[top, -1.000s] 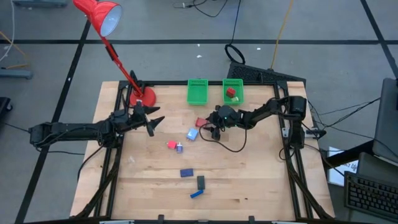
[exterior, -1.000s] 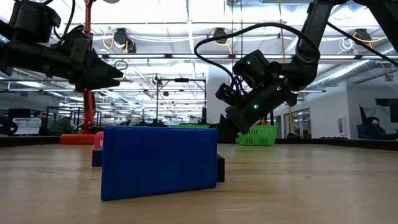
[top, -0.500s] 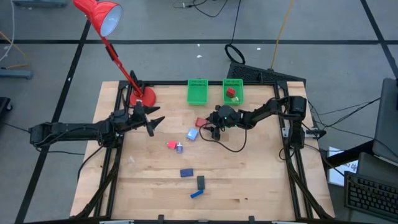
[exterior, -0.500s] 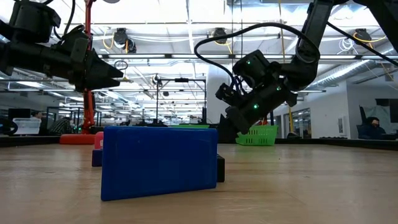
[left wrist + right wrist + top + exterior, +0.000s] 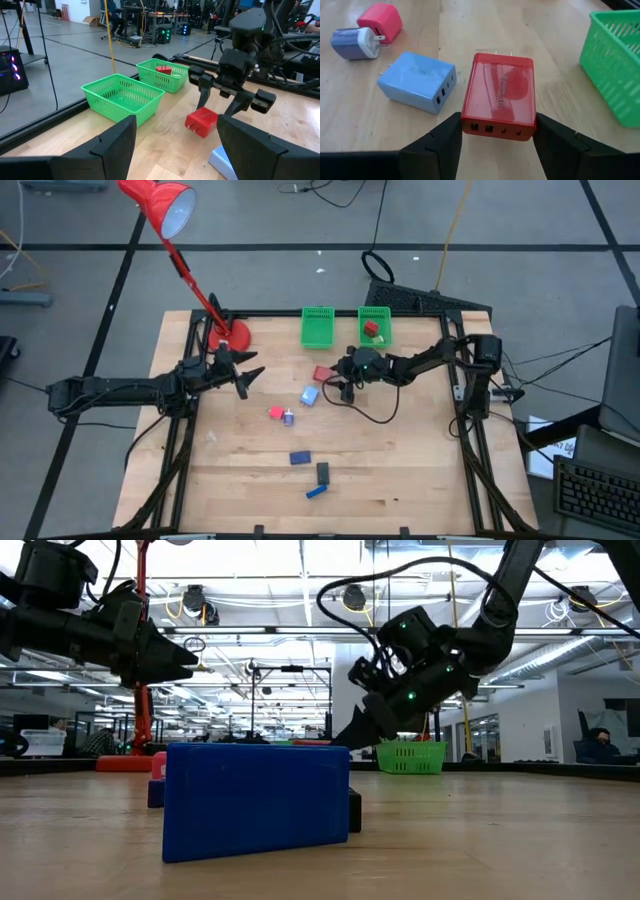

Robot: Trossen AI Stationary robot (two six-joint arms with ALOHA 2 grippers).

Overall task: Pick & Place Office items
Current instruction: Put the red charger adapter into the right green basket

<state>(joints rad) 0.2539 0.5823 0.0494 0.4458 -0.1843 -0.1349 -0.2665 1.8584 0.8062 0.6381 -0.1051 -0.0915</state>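
Observation:
A red block, prongs at its far end, sits between the fingers of my right gripper, which is shut on it over the table's far middle. Nearby lie a pale blue cube, a pink plug and a purple-blue plug. Toward the near edge lie a dark blue oblong, a black oblong and a small blue piece. My left gripper waits open and level over the table's left part, nothing between its fingers. My right gripper pinches the red block's two long sides at the socket end between its two fingers. The fingers come from the table's right, slanting down, and lie along the block. The block tilts in the hold; whether its pronged end touches the table, I cannot tell.
Two green mesh baskets stand at the far edge; the right one holds a red block. A red desk lamp's base stands at the far left, close to my left gripper. A black cable loops in the air beside the right arm.
My right gripper has risen a little, with the red block between its fingers.

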